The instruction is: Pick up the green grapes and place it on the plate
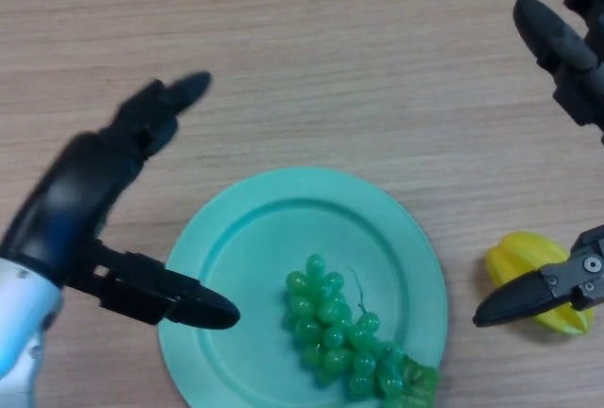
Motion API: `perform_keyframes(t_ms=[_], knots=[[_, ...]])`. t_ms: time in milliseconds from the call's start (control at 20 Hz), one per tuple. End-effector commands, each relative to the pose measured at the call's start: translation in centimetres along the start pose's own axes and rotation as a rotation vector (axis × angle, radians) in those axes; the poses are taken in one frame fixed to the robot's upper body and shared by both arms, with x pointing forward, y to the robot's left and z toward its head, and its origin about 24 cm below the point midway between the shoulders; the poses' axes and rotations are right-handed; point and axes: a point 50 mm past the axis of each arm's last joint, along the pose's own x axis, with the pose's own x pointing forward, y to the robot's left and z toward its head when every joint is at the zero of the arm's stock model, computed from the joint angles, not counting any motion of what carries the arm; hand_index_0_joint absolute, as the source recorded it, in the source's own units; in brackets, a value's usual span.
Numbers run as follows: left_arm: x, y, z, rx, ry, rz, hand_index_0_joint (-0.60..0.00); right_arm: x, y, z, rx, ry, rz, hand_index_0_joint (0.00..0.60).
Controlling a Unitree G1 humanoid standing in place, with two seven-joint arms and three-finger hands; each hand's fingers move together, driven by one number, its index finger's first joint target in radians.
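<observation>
Grapes [354,342] lying on the plate [236,247], toward its near right part, stem up, bunch reaching the plate's near rim. Plate flat on the bench [302,59]. Nothing gripping the grapes.

Left robot hand [90,195] above the bench at the plate's left edge, fingers spread apart and straight: upper fingers pointing away over bare wood, thumb reaching over the plate's left rim. Holding nothing, clear of the bunch.

Right robot hand [566,49] at the right edge, only partly in view: fingers straight and apart, one dark tip over a yellow fruit [528,271] on the bench, right of the plate; touching or somewhere above it, cannot tell. Empty as well.

Judged from the layout: placing looks done, with grapes resting inside the rim and released. Left, at most: drawing both hands back from the plate. Yellow fruit no part of the task, well apart from the grapes.
</observation>
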Motion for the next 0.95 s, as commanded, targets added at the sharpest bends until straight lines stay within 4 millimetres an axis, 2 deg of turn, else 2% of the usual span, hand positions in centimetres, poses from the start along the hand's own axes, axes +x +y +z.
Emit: perform_keyframes(t_ms=[50, 250, 350, 500, 650, 950], knots=[[-1.2, 2.0, 2.9, -0.023, -0.194, 0.114, 0.000, -0.3, -0.7, 3.4, -0.076, -0.232, -0.049, 0.000], [-2.6, 3.0, 3.9, -0.258, -0.392, 0.135, 0.000, -0.3, -0.5, 3.3, -0.057, -0.235, -0.057, 0.000], [-4.2, 3.8, 4.2, -0.294, -0.478, 0.125, 0.000, -0.2, -0.4, 3.3, -0.056, -0.239, -0.059, 0.000], [-5.2, 5.5, 4.3, -0.366, -0.542, 0.174, 0.000, -0.1, -0.3, 3.4, -0.047, -0.247, -0.062, 0.000], [-5.9, 6.4, 4.0, -0.317, -0.615, 0.243, 0.000, -0.2, -0.3, 3.6, -0.023, -0.281, -0.075, 0.000], [-5.9, 5.8, 3.1, -0.232, -0.623, 0.243, 0.000, -0.6, -0.7, 3.8, 0.013, -0.302, -0.091, 0.000]])
